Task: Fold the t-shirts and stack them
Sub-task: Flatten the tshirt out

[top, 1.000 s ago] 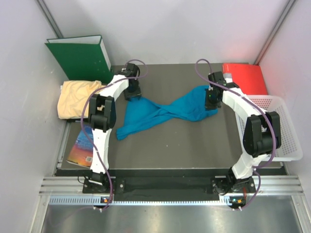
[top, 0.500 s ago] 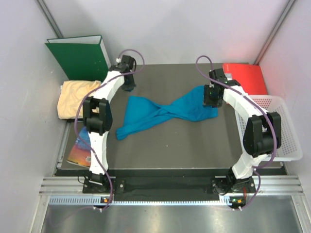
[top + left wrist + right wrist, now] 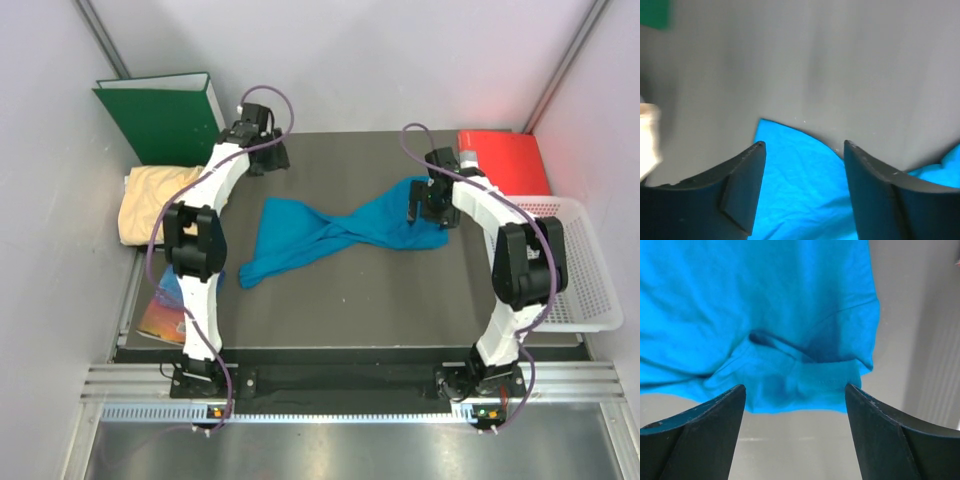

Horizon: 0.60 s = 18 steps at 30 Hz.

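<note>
Untwisting first: left gripper [image 3: 802,150] and right gripper [image 3: 795,390] hang spread, empty, near opposite ends of the twisted teal-blue cloth t-shirt [image 3: 300,235]; pinch its corners, pull apart.

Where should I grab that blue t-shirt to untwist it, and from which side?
Take the blue t-shirt by the outer corners of its two wide ends, one per arm, coming straight down from above. It lies flat but twisted at the middle, so those corners are likely the freest, thinnest edges to pinch.
</note>
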Available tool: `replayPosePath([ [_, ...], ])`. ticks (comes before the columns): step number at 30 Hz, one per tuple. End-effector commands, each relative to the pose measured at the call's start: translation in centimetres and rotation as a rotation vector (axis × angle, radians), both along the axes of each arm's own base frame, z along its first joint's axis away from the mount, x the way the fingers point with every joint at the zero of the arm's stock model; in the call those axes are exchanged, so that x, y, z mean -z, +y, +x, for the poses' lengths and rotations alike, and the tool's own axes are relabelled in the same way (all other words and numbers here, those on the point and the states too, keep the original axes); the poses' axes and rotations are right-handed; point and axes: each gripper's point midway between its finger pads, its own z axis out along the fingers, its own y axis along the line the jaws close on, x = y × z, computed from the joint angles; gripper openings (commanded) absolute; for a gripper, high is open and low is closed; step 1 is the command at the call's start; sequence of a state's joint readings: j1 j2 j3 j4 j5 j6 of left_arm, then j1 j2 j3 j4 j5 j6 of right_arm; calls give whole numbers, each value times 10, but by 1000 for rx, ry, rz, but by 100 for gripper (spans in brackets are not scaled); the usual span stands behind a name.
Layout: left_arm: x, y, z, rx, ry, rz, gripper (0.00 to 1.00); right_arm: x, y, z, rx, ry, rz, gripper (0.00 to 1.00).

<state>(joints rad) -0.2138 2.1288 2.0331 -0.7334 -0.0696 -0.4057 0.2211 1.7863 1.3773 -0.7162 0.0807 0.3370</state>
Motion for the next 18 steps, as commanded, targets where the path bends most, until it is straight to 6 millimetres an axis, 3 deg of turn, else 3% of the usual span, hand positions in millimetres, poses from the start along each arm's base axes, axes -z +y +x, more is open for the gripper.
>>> replayPosePath([
  [1,10,-12,7,55,15,-33,78,6,-2,25,48,-30,1,79],
  [2,12,-12,7,61,20,-29,79,16,-6,25,66,1,-23,79],
  [5,16,-11,9,73,29,-15,81,15,-15,30,101,14,-78,79],
  [8,25,-15,5,96,52,-31,86,-6,-19,40,123,-46,-90,79],
  [13,59,-22,1,125,134,-55,90,-26,-28,57,145,-116,-114,79],
  [18,89,-27,-1,149,202,-62,85,-36,-44,71,173,-133,-146,79],
])
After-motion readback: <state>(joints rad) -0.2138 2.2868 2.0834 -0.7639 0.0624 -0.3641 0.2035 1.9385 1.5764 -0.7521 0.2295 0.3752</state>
